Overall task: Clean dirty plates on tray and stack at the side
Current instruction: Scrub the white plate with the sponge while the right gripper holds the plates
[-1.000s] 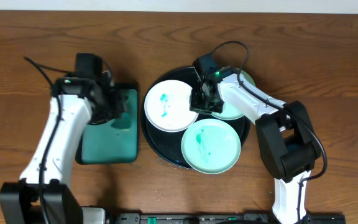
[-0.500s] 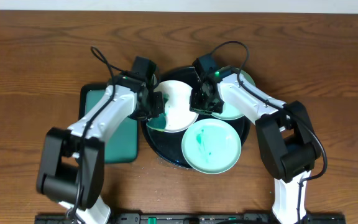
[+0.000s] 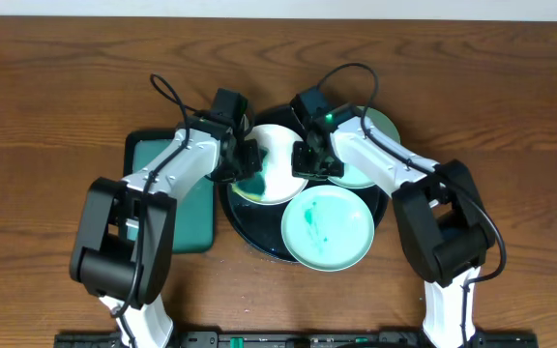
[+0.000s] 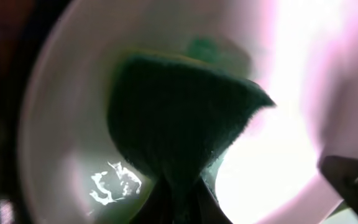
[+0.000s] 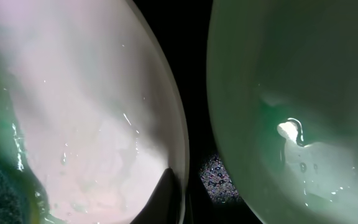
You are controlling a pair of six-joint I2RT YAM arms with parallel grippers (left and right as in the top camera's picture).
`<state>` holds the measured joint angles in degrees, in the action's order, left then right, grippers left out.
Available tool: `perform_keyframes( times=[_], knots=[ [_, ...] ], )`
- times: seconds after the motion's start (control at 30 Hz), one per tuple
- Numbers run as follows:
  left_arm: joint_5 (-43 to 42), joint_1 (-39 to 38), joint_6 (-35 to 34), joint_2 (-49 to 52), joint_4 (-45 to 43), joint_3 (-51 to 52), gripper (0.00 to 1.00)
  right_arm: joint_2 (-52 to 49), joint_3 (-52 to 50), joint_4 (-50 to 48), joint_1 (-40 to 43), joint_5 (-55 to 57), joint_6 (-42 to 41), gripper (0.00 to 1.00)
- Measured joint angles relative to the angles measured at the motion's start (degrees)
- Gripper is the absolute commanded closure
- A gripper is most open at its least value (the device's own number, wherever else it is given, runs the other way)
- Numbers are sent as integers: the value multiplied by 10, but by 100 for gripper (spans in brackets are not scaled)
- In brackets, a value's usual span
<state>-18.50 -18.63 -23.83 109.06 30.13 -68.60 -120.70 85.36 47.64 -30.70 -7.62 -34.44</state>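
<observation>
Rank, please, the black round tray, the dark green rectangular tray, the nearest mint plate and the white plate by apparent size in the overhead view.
1. black round tray
2. dark green rectangular tray
3. nearest mint plate and white plate: they look about alike, and the white one is partly covered, so I leave them tied.

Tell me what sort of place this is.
Probably a lab bench staged for dishwashing, not a kitchen: a bare wooden table, robot arms, a black tray of small plates, and a sponge. No sink is visible.
</observation>
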Motion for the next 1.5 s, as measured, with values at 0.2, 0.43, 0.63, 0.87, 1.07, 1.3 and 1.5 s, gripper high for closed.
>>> perform_keyframes(
  times=[0.2,0.43,0.63,0.87,1.07,1.3,1.5],
  knots=[
    [-18,-30,-11,6,-40,0,93,0,0,0,-3,8,0,99],
    [-35,-64,-22,14,-85,0,93,0,1,3,-6,13,0,99],
    [-3,-67,-33,21,-88,-3,93,0,2,6,-6,11,0,99],
    [112,-82,-35,25,-37,-28,93,0,2,6,-6,-2,-1,99],
    [185,-77,-36,25,-1,-34,93,-1,2,-2,-12,-31,-1,99],
    [212,-60,-52,25,44,-40,93,-3,2,-7,-20,-57,-1,99],
    [248,-50,-86,25,91,-46,93,-4,2,-7,-19,-68,-11,99]
  ],
)
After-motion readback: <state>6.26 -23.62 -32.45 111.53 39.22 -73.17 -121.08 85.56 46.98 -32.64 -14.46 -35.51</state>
